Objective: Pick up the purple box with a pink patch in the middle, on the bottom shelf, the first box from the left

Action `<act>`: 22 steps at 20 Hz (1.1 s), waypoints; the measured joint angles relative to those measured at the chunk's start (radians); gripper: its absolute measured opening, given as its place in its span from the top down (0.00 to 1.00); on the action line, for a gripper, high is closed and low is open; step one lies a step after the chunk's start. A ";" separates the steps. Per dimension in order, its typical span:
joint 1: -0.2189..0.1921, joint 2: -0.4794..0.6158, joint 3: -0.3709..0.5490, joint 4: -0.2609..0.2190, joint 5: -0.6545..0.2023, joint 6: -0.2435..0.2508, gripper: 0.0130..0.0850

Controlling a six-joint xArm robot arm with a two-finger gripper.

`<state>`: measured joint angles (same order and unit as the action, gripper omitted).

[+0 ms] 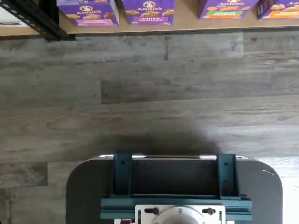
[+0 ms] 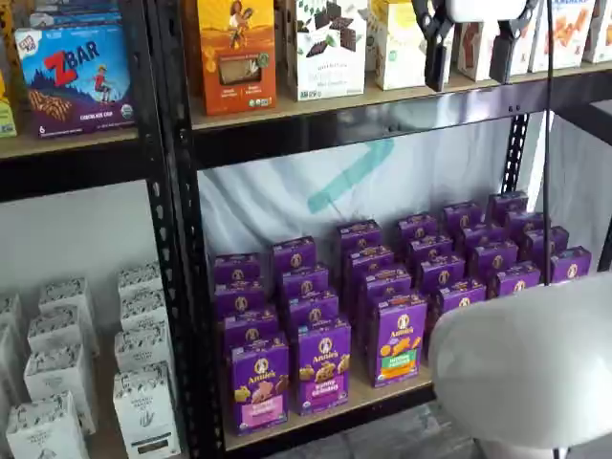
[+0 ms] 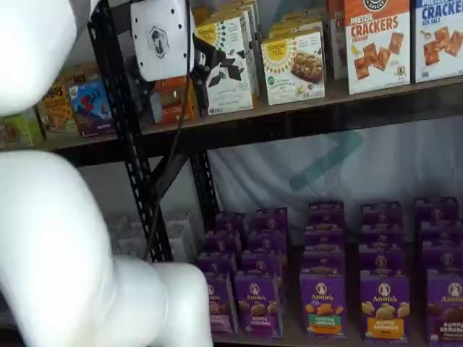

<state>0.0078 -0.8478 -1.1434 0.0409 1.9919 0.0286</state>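
Purple box (image 2: 259,385) stands on bottom shelf (image 2: 382,394), above grey wood-plank floor (image 1: 149,93).

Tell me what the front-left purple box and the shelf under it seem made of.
The purple box looks like printed cardboard, slightly glossy, with sharp folded edges. The bottom shelf looks like a light tan wooden board, matt, probably pressed wood; its front beam and uprights look like black painted steel.

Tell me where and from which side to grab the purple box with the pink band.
Grip the purple box across its narrow side faces near the top, coming from the front. It stands upright at the shelf's front edge with an identical carton close behind and another box beside it. The gripper hangs open, well above.
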 joint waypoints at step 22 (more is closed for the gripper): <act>0.076 -0.070 0.332 0.053 -0.290 0.076 0.00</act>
<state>0.0837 -0.9179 -0.8110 0.0943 1.7023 0.1045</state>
